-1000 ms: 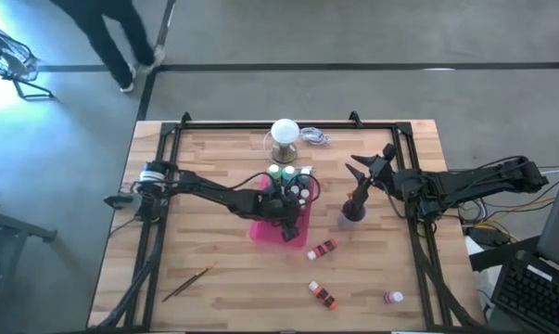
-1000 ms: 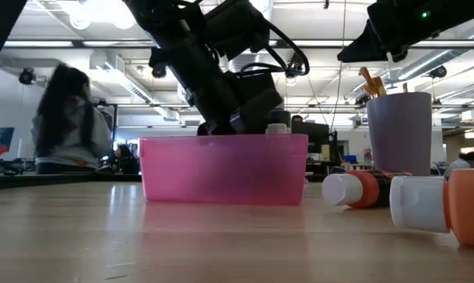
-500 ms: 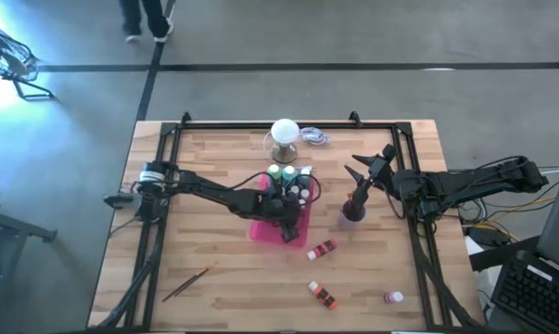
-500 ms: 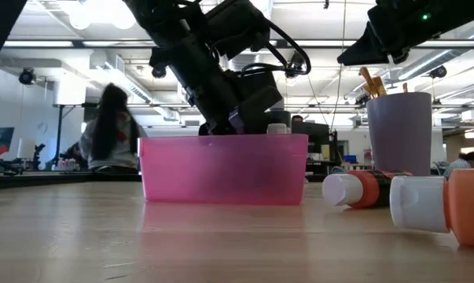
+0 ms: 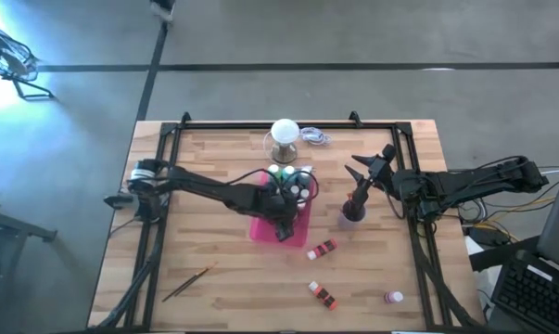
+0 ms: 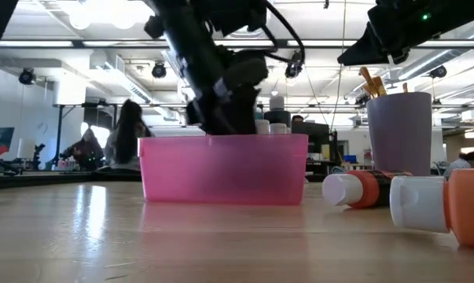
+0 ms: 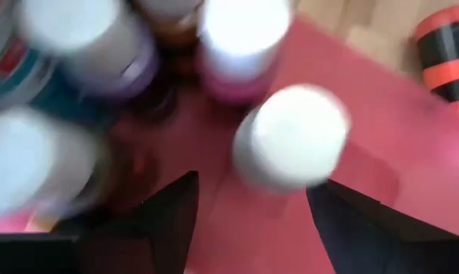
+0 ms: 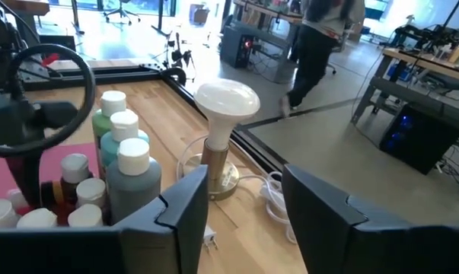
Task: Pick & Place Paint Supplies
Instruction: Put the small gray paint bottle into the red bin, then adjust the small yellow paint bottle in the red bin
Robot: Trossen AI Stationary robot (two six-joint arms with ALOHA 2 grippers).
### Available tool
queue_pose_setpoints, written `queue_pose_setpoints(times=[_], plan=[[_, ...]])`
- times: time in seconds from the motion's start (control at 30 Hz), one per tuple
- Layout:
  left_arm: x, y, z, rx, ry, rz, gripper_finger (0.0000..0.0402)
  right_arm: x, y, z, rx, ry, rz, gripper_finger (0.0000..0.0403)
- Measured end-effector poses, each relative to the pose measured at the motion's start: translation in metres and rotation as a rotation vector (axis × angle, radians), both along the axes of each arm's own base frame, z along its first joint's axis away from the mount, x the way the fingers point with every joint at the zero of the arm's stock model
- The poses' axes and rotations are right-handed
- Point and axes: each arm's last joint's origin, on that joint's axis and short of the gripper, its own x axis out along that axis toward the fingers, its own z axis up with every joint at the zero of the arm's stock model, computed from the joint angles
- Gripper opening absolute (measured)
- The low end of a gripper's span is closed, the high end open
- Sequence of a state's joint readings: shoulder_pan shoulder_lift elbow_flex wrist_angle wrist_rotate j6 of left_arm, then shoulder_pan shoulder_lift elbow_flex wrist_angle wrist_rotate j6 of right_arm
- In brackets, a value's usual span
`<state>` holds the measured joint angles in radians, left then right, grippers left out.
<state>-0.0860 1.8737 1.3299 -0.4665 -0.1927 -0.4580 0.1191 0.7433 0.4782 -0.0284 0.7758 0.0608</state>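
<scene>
While the left gripper (image 7: 248,221) hangs open over the pink tray (image 5: 260,228) at frame centre, white-capped paint bottles (image 5: 293,186) stand upright; the right gripper (image 8: 240,205) is open too.

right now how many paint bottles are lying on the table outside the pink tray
3: an orange bottle just right of the pink tray, another orange one nearer the front edge, and a small bottle front right.

A robotics laboratory in an open-plan workspace: a wooden workbench (image 5: 214,288) stands on a grey concrete floor (image 5: 66,139), with ceiling strip lights (image 6: 103,16), desks carrying computers (image 8: 412,129), office chairs and a person (image 8: 320,38) beyond it.
</scene>
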Motion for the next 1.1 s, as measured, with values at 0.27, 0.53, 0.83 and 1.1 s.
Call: queue_pose_setpoints(times=[0.27, 0.53, 0.83, 1.1], plan=[[-0.014, -0.005, 0.005, -0.085, 0.135, 0.183, 0.0243, 0.000, 0.000, -0.001, -0.001, 0.008, 0.002, 0.0145], [-0.017, -0.005, 0.003, -0.106, 0.161, 0.251, 0.0242, -0.001, 0.000, -0.002, 0.007, 0.020, -0.001, 0.0133], [-0.025, -0.007, 0.000, -0.097, 0.216, 0.355, 0.0232, -0.001, 0.000, -0.002, 0.008, 0.018, -0.002, 0.0149], [-0.032, -0.007, -0.011, -0.098, 0.233, 0.399, 0.0229, -0.001, 0.000, -0.002, 0.008, 0.018, -0.002, 0.0174]])
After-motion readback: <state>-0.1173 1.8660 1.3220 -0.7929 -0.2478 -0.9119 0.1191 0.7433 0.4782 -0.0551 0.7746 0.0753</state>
